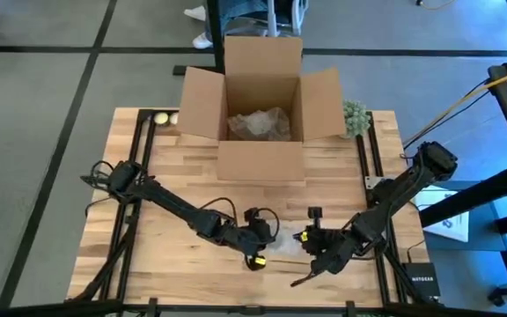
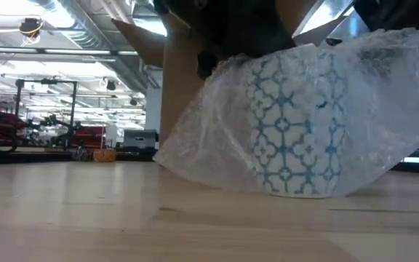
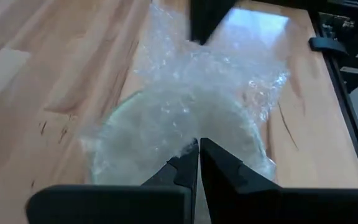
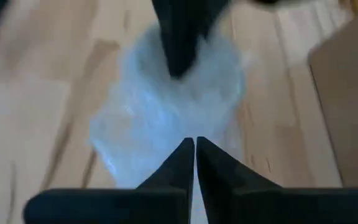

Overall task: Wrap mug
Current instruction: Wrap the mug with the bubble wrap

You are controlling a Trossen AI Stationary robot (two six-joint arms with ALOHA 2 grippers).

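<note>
1. Left arm reached in from the table's (image 1: 174,176) left edge toward the front centre; left gripper (image 3: 197,144) pinched nearly closed on the near edge of the bubble wrap (image 3: 191,118).
2. Mug (image 2: 297,127), white with a blue lattice pattern, stood upright on the wood near the table's front middle, between the two grippers, draped all over in the clear bubble wrap (image 2: 362,109).
3. Right gripper (image 4: 195,142) came in from the table's right side, fingers almost together at the wrap's (image 4: 166,118) opposite edge; whether any film lay pinched between them could not be told.
4. Farther back, an open cardboard box (image 1: 262,106) sat at the table's rear centre with crumpled wrap inside.
5. A small green plant (image 1: 355,116) stood just beside the box's right flap.
</note>
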